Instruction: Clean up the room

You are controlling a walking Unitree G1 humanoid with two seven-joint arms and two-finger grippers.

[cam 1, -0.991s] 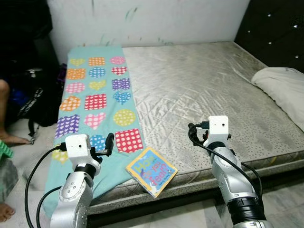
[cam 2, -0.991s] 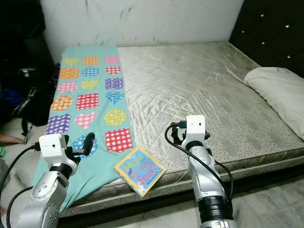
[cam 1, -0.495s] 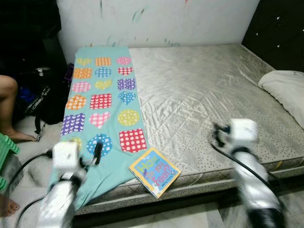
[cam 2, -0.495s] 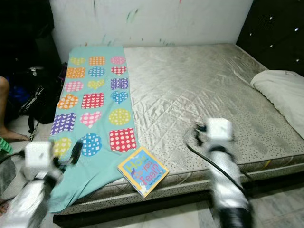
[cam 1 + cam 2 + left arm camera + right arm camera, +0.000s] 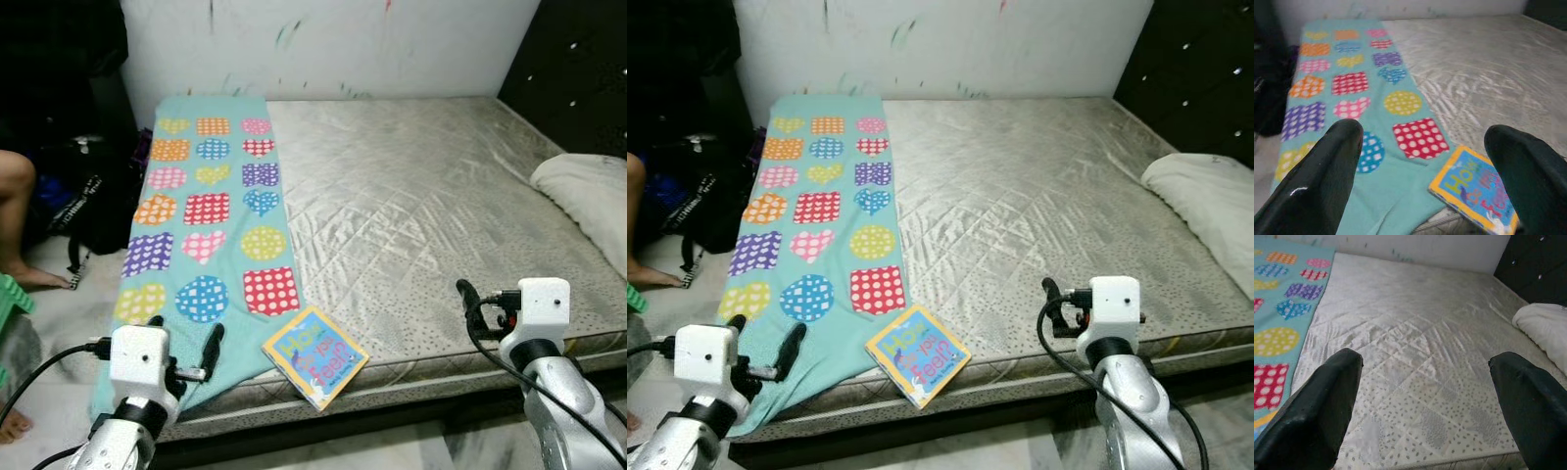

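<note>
The book lay diagonally at the bed's front edge, one corner overhanging, beside the patterned blanket, while left claw and right claw hovered spread, holding nothing.

Silver arms, white camera box on each wrist, black cables looped off both; left gripper and right gripper fingers long, black

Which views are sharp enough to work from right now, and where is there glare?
Both eye views are sharp, with sheen on the mattress centre. Left wrist view is slightly soft; the book title stays readable. Right wrist view is clear, with its fingers dark and blurred up close.
</note>
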